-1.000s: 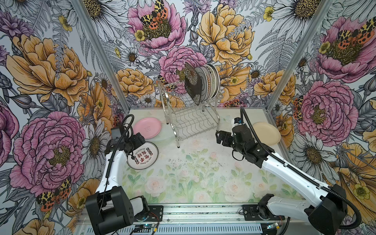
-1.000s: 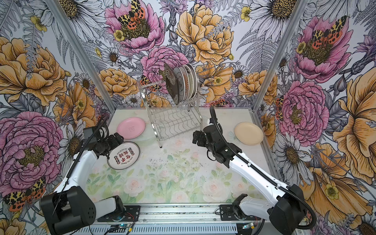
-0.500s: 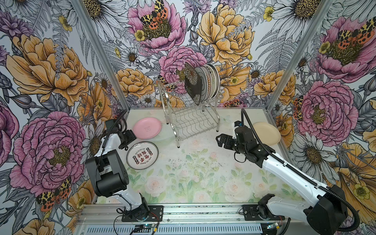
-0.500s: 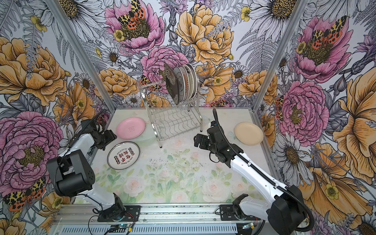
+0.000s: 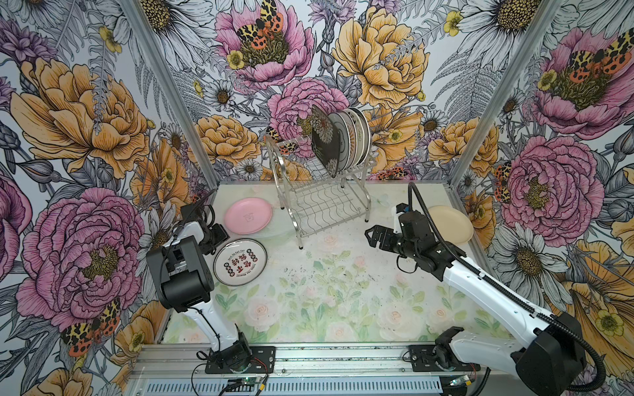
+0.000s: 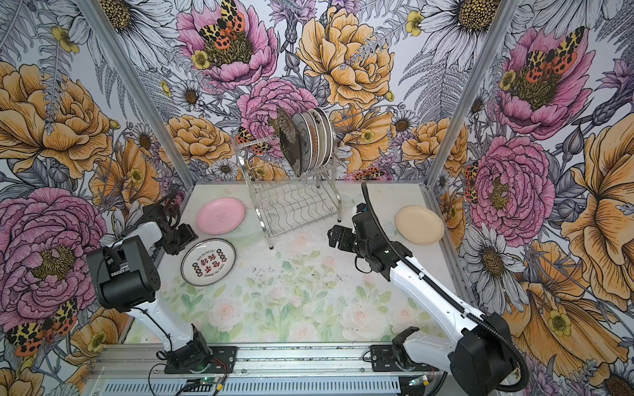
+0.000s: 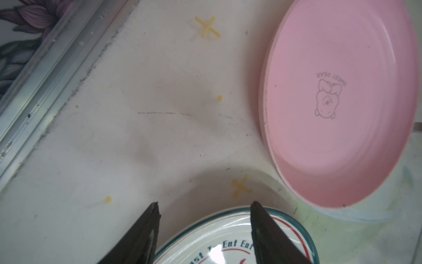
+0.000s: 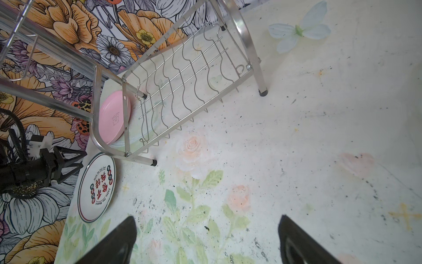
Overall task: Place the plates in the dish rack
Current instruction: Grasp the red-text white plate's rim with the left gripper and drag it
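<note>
The dish rack (image 5: 324, 209) stands at the back middle. Its upper tier holds a dark square floral plate (image 5: 324, 142) and several round plates (image 5: 355, 135) on edge; its lower tier (image 8: 182, 82) is bare. A pink plate (image 5: 248, 216) (image 7: 338, 102) and a white plate with red characters (image 5: 240, 262) (image 7: 223, 242) lie flat on the left. A cream plate (image 5: 449, 224) lies at the right. My left gripper (image 5: 218, 235) (image 7: 205, 205) is open, low over the printed plate's far-left rim. My right gripper (image 5: 372, 236) (image 8: 206, 218) is open and empty over the mat.
A pale clear plate rim (image 7: 342, 214) shows under the pink plate. The metal frame rail (image 7: 34, 91) runs close beside the left gripper. Floral walls close in the back and both sides. The rack's front leg (image 8: 154, 162) stands near the printed plate.
The left arm's elbow has swung up and forward while its gripper stayed by the printed plate's rim with narrower jaws. The right gripper has barely shifted.
</note>
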Tool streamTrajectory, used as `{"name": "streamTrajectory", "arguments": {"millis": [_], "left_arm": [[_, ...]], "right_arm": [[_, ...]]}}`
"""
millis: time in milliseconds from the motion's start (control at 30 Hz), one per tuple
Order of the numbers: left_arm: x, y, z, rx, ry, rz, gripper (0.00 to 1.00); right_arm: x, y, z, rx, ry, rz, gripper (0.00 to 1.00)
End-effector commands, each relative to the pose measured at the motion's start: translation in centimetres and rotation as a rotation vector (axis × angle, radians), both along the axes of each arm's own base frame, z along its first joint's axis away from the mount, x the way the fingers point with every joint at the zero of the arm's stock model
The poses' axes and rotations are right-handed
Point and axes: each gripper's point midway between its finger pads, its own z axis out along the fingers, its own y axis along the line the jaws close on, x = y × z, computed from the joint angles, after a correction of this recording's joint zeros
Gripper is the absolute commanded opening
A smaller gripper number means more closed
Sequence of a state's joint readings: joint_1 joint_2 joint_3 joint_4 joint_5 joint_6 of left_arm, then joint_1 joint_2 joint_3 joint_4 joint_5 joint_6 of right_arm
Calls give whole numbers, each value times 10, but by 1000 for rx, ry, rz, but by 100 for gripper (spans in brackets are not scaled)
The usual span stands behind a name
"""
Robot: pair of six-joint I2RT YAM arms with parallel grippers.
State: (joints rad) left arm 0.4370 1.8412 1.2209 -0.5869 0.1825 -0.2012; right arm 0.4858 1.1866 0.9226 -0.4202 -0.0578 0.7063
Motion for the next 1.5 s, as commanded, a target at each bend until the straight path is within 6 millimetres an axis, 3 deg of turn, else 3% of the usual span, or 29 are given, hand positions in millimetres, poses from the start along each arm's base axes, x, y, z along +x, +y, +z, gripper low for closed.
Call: {"name": "streamTrajectory", "arguments": {"millis": [0, 233, 467, 533, 567, 633, 900, 1000, 1133, 1300, 1467], "left_arm": [[4, 9, -6, 26, 13, -4, 64], [4, 0, -11, -3, 15, -18, 64], [-5, -25, -9, -77, 2, -49, 64], [-11, -36, -15, -101, 23, -62, 64], [-13, -41, -4, -96, 3, -72, 64], [-19, -55, -5, -111, 17, -95, 64], [-54, -129, -13, -172, 87, -198, 64], [-66, -145, -17, -197, 106, -209, 64], [-77, -141, -7, -208, 74, -177, 69], [-95, -120, 10, -199, 13, -76, 86], [-109, -118, 5, -196, 31, -63, 93]], "right_arm": [[4, 0, 6, -2, -12, 17, 97], [8, -5, 7, 6, -11, 18, 97], [11, -8, 7, 10, -9, 22, 97], [11, -8, 7, 12, -8, 22, 97], [11, -8, 7, 12, -8, 22, 97], [10, -9, 7, 13, -9, 22, 97], [1, -15, 4, 17, -9, 6, 98], [-3, -18, 2, 20, -9, -3, 98], [-9, -21, 2, 27, -13, -13, 98], [-17, -26, 0, 30, -13, -28, 98], [-23, -30, -2, 30, -13, -37, 98]]}}
